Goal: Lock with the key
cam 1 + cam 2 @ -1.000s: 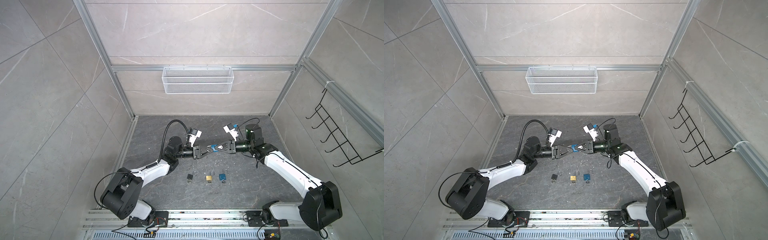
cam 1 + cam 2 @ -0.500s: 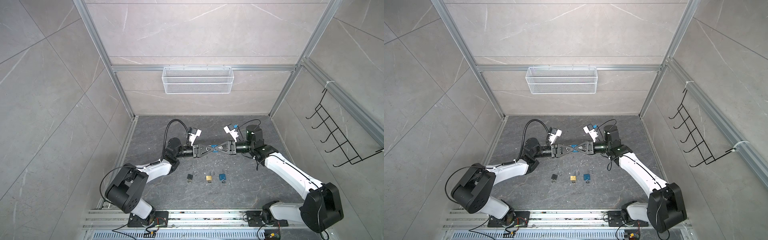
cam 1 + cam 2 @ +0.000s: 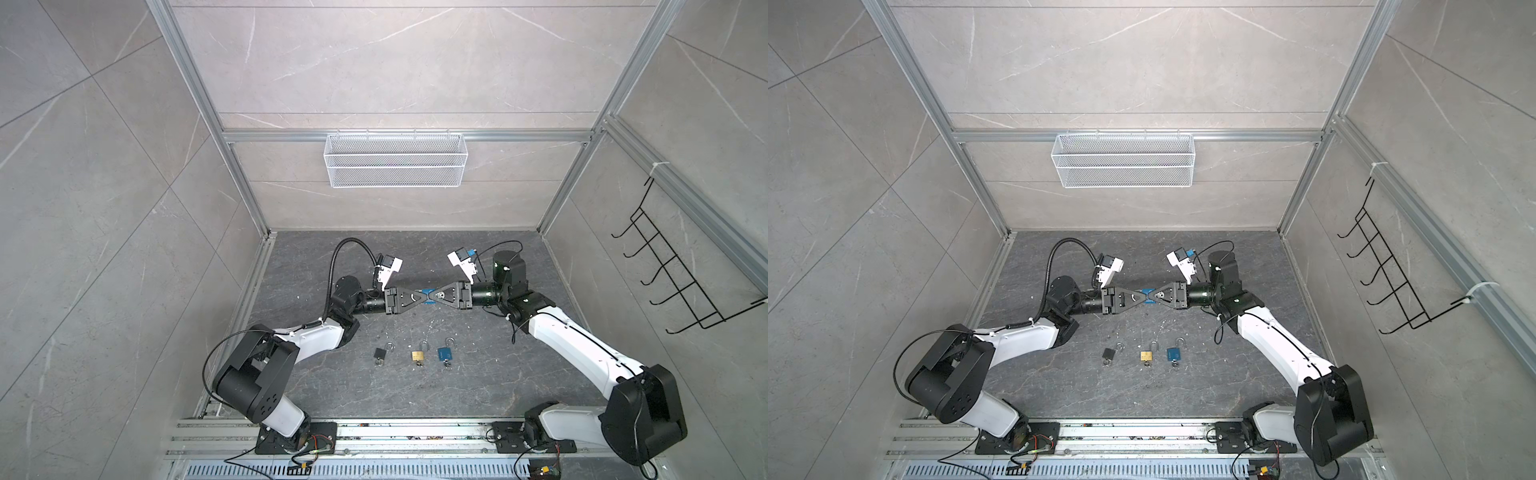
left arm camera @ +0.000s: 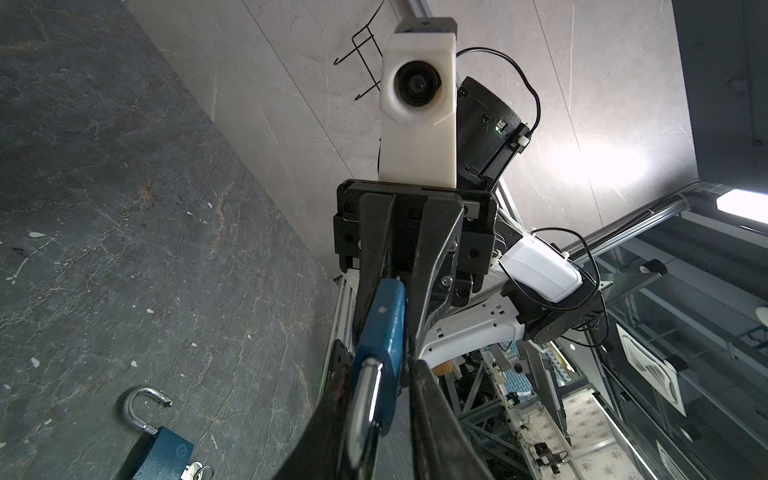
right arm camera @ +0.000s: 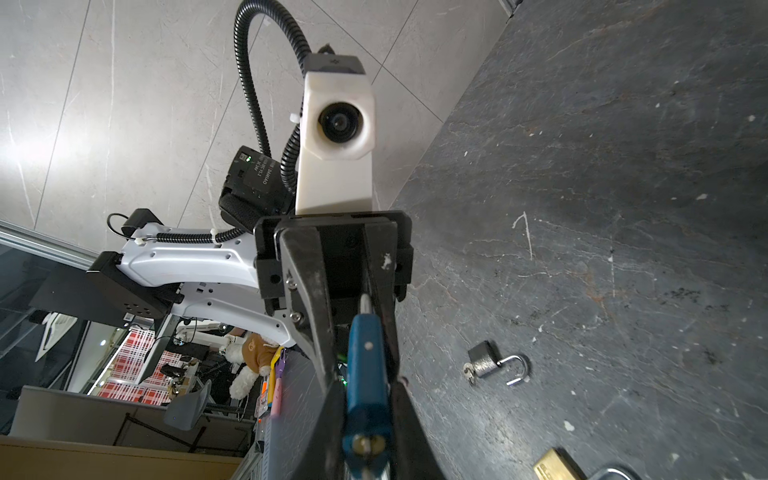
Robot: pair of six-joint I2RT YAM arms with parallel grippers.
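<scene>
**Blue metal padlock** [image 3: 424, 290], silver shackle: held level and clear of the floor, at mid-floor in both top views. The shackle end points to 9 o'clock and the brass keyway end to 3 o'clock. Whether a key sits in the keyway cannot be told.

**Left gripper** [image 3: 419, 296]: black fingers drawn narrow, clamped on the shackle end.

**Right gripper** [image 3: 435, 296]: fingers drawn narrow, clamped on the lock body at the keyway end. The two grippers meet nearly tip to tip.

**Dark grey padlock** [image 3: 379, 353], **brass padlock** [image 3: 418, 355], **second blue padlock** [image 3: 444, 353]: lying in a row at 6 o'clock of the held lock, apart from one another, shackles open. There are small silver keys [image 4: 195, 471] at their lower ends.

**Dark marbled floor slab** [image 3: 478, 386]: carries the row.

**White wire-mesh basket** [image 3: 395, 166]: on the back wall, 12 o'clock.

**Black wire hook rack** [image 3: 681, 282]: on the side wall, 3 o'clock.
</scene>
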